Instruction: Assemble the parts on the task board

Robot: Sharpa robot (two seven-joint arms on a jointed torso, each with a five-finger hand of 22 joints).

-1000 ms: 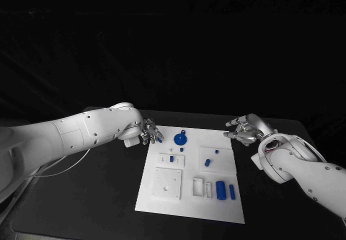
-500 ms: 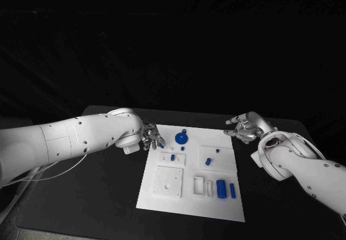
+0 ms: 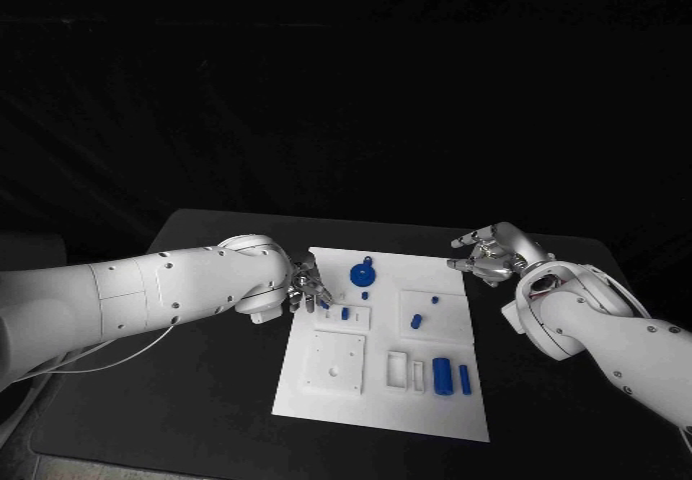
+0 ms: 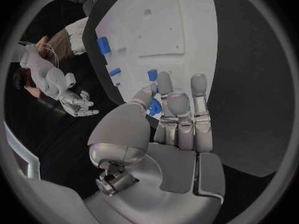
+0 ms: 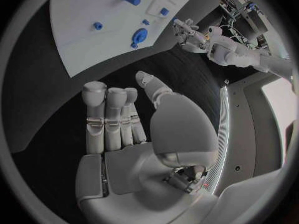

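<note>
Parts (image 3: pixel 441 378) in blue are seen spread over the white task board (image 3: pixel 378 410), which lies flat in the middle of the black table (image 3: pixel 173 420). At the left hand (image 3: pixel 304 283), the fingers (image 4: pixel 198 92) are held straight and close together above the board's far-left part; a small blue piece (image 4: pixel 153 107) appears to be pinched between thumb and finger in the left wrist view, though contact cannot be confirmed there. At the right hand (image 3: pixel 488 255), the fingers (image 5: pixel 94 102) are extended and apart, with nothing held, and the hand is kept over the bare table just beside the board's far right corner. Outward from the left hand, a round blue disc with a small tab (image 3: pixel 362 274) is found on the far part of the board, with a tiny blue peg (image 3: pixel 365 296) just below it. A short blue cylinder (image 3: pixel 415 323) is seated in a raised white square block (image 3: pixel 423 306) near the right edge. A small blue upright piece (image 3: pixel 343 314) is set in a white block (image 3: pixel 343 319) left of centre. Nearer the robot, a plain square white plate (image 3: pixel 335 365) is placed, and beside it two blue bars, one wide and one narrow (image 3: pixel 464 380), are laid side by side beside two empty white frames.
</note>
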